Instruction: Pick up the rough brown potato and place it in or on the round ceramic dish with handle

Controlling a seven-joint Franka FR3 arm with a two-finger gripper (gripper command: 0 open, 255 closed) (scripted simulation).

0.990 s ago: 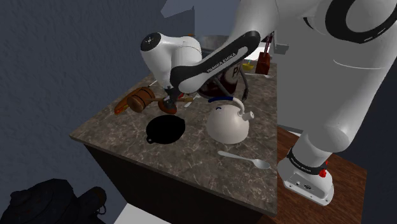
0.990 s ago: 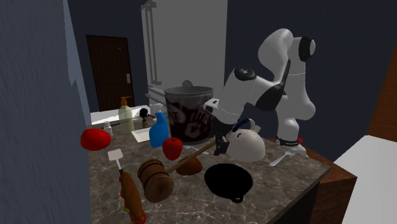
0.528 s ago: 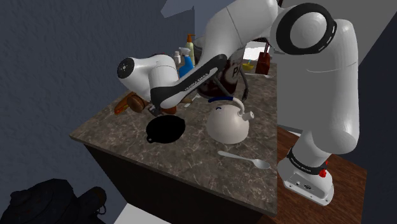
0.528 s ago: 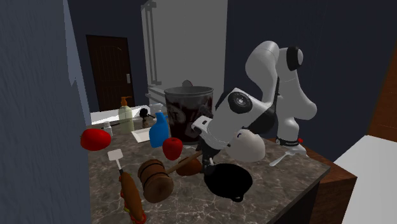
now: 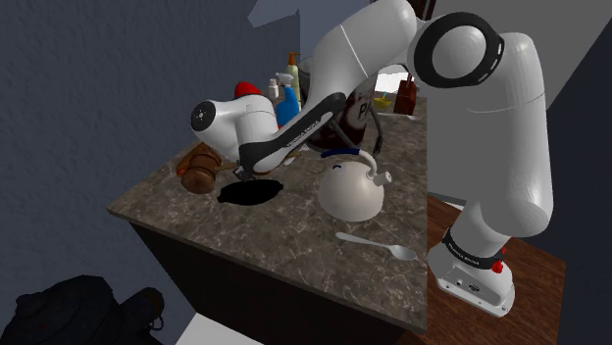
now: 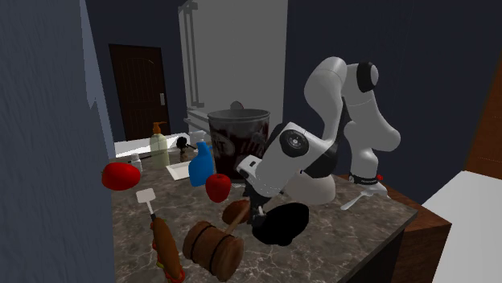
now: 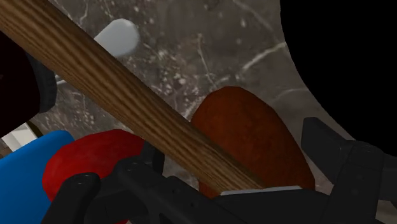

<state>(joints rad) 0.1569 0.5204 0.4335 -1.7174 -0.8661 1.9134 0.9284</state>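
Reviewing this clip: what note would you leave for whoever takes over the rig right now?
Gripper: open, low at the counter, its fingers either side of the brown potato; not clasped.
Things: the potato lies on the counter beside the black dish. The wooden mallet handle also runs between the fingers, against the potato.
Done: the approach only.
Left: close on the potato, probably without catching the handle, lift it, and set it in the dish.

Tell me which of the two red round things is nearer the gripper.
The red round thing beside the blue bottle, close to the gripper. The other red one sits far off toward the second exterior view's left.
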